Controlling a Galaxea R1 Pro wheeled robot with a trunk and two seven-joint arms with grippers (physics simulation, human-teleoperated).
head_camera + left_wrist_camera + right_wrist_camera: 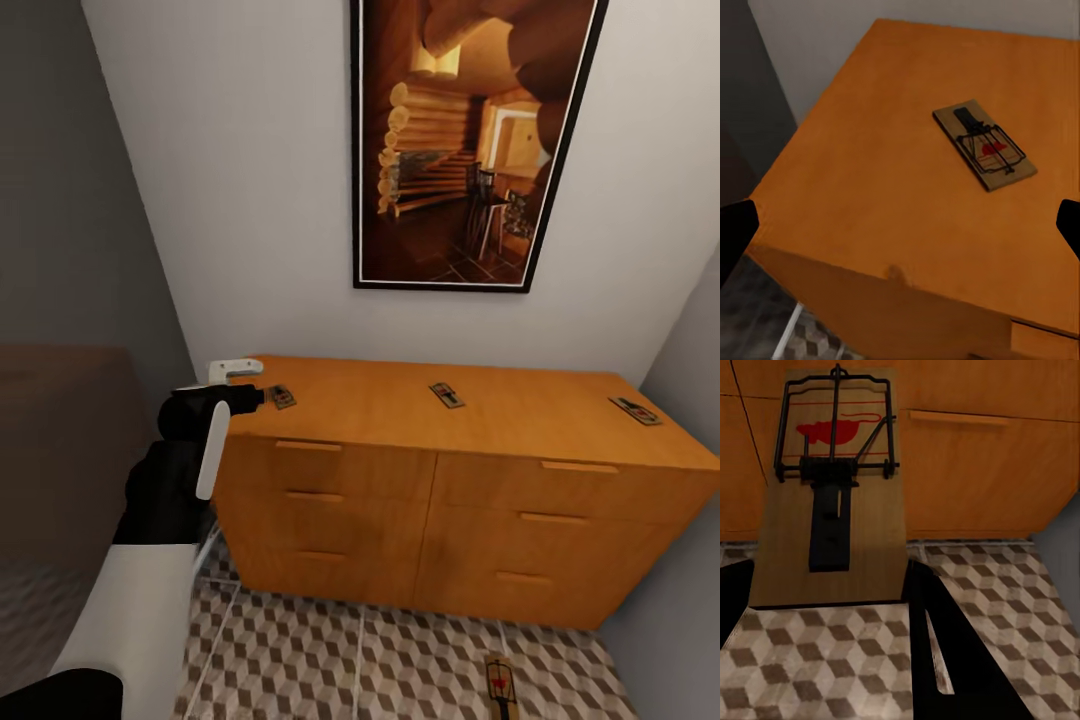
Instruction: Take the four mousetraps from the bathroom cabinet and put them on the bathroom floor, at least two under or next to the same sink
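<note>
Currently one mousetrap (832, 495) sits clamped in the right hand (832, 607), low above the cube-patterned bathroom floor (1005, 577) before the drawers. Three more lie well apart on the wooden cabinet (400, 400) top: left mousetrap (282, 397) (nearest the left hand), middle mousetrap (447, 395), right mousetrap (635, 411). The left hand (900, 225) hovers with fingers spread wide, empty.

Orange wooden dresser (420, 500) against a white wall (250, 200); framed picture (470, 140) above; cube-patterned tiles (330, 660) below.
</note>
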